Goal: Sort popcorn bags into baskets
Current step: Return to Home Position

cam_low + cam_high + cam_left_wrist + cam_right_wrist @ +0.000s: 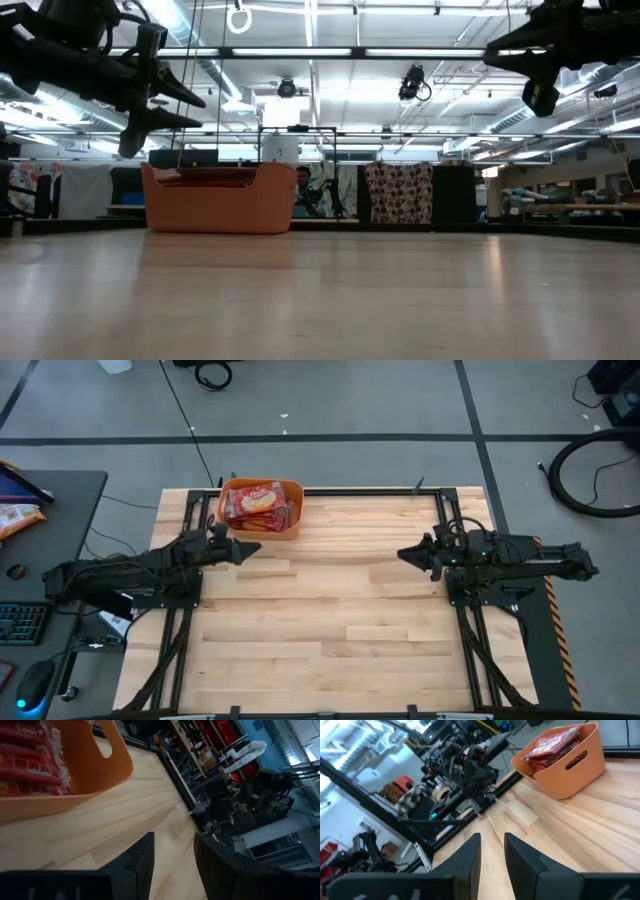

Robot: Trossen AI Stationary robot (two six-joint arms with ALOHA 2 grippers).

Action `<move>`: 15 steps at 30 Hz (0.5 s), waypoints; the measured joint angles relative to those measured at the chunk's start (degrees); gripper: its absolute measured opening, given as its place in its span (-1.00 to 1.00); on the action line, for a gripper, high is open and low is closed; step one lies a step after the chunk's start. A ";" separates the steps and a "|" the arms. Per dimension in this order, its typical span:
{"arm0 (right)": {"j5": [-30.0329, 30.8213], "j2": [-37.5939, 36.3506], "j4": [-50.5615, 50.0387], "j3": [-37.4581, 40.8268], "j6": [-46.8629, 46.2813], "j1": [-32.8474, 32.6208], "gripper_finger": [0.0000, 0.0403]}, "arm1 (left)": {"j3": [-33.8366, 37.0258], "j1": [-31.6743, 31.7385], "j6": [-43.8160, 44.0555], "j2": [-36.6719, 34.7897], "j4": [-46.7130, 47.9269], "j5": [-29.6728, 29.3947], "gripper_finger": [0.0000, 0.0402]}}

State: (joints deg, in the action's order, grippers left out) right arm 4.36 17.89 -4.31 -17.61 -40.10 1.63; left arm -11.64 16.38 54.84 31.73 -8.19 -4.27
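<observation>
Popcorn bags (pixel 256 506) lie piled in the orange bin (pixel 262 534) by the table's (pixel 340 630) far edge, so I'd lift the left gripper (pixel 252 548), spread and empty just beside it, clear of its wall, while the right gripper (pixel 405 555), slightly parted, waits near the right edge

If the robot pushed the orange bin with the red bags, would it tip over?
Probably it would slide, not tip: the orange bin looks wide and low, flat on the smooth wooden table. It is likely light, holding only thin red popcorn bags. Its plain plastic sides might be slippery.
</observation>
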 joint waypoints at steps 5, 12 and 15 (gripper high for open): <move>1.22 -3.28 2.08 2.59 -0.86 0.00 -0.55 | 1.39 0.00 -0.39 -0.02 -1.30 0.10 -0.30; 3.69 -7.70 3.88 7.27 -3.70 0.00 -0.55 | 3.48 -0.98 1.15 -0.02 -4.67 1.23 -0.30; 4.10 -9.20 4.95 9.75 -5.06 0.00 -0.55 | 3.52 -2.36 1.15 -0.02 -5.02 -0.35 -0.30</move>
State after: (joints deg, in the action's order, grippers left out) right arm 8.46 8.69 0.65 -7.86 -45.15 1.63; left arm -8.12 14.02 55.99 31.70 -13.20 -4.63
